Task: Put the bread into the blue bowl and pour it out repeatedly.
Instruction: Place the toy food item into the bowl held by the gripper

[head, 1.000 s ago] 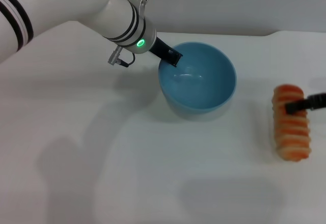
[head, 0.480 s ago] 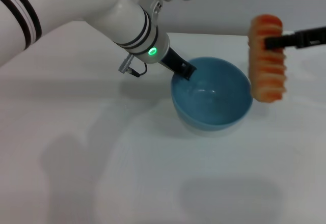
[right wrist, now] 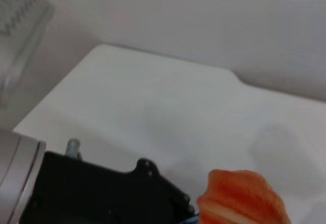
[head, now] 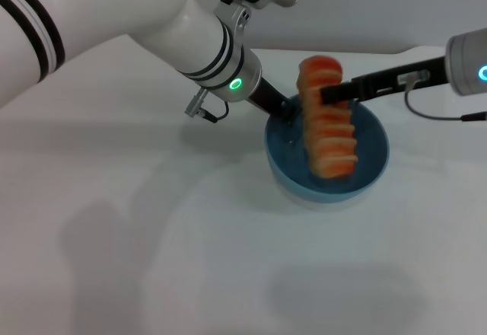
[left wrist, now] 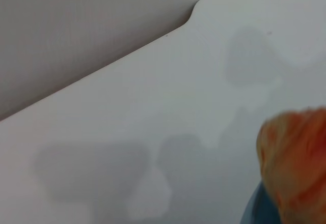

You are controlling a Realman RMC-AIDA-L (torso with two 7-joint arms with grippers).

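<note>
I have the bread (head: 328,118) pinched in the right gripper (head: 329,94), fingers closed across its far third, loaf held roughly level over the blue bowl (head: 375,164), above the floor as far as I can judge. Left gripper (head: 287,110) is at the bowl's far-left rim; looks clamped on it, 1 finger inside, but contact is partly hidden behind the bread

To do this well, I'd lower until the loaf touches the bowl, keep it level so it lies across, then release. Dropping it from high risks it toppling over the near rim, since it's about as long as the bowl is wide. Keep the left grip steady so the bowl doesn't skate

Bread: ridged, orange-red bands with cream stripes, rounded end. Bowl: deep, round, glossy light blue, slippery-looking. Table (head: 152,259): plain white, smooth
</note>
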